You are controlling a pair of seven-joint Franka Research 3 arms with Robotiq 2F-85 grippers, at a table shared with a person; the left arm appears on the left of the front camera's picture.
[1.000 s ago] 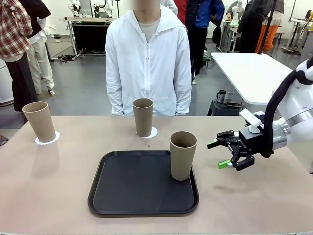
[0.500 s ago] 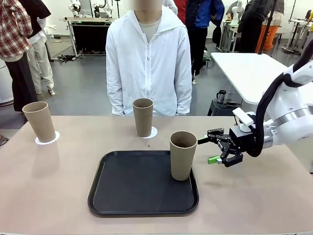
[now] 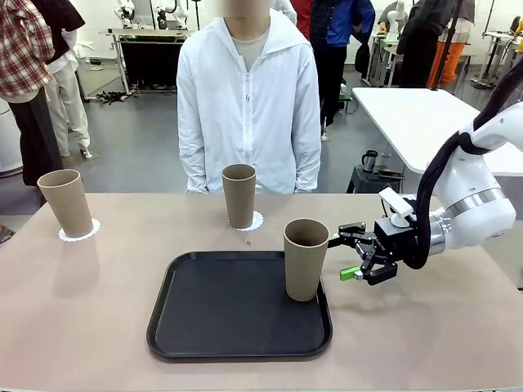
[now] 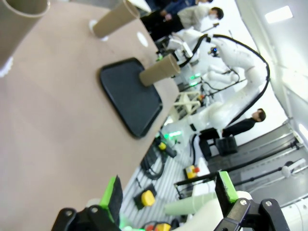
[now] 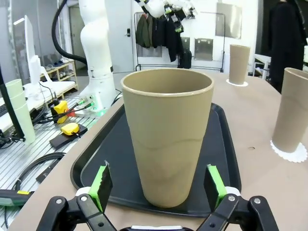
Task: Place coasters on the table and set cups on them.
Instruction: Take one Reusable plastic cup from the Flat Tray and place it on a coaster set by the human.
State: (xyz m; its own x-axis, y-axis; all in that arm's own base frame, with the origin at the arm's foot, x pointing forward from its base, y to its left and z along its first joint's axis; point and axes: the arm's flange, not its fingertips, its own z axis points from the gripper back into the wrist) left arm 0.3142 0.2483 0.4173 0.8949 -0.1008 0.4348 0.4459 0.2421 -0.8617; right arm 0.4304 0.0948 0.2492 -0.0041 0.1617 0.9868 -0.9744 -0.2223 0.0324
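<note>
While people stand about in the workshop behind, with a white table [image 3: 425, 122] off to one side, the beige table [image 3: 82, 327] carries a black tray [image 3: 221, 318] near its middle. A person in a white jacket [image 3: 249, 106] stands at the far edge.

Three tall, tapered, tan-brown cups with no handles stand upright. One cup [image 3: 65, 202] stands at the table's far left on a white lacy coaster [image 3: 79, 231]. A second cup [image 3: 239, 195] stands in front of the person, also on a coaster [image 3: 253, 221]. The third cup [image 3: 306, 259] stands inside the tray at its right side, with no coaster under it.

The right gripper [image 3: 350, 256] reaches in from the right, level with this third cup and just beside it, its jaws apart and not touching the wall. Seen from the right wrist, the cup [image 5: 167, 134] stands between the green pads [image 5: 101, 185] with a gap on either side.

The left gripper [image 4: 168, 192] hangs over the table's near edge, well apart from the cups, its fingers spread with nothing between them.
</note>
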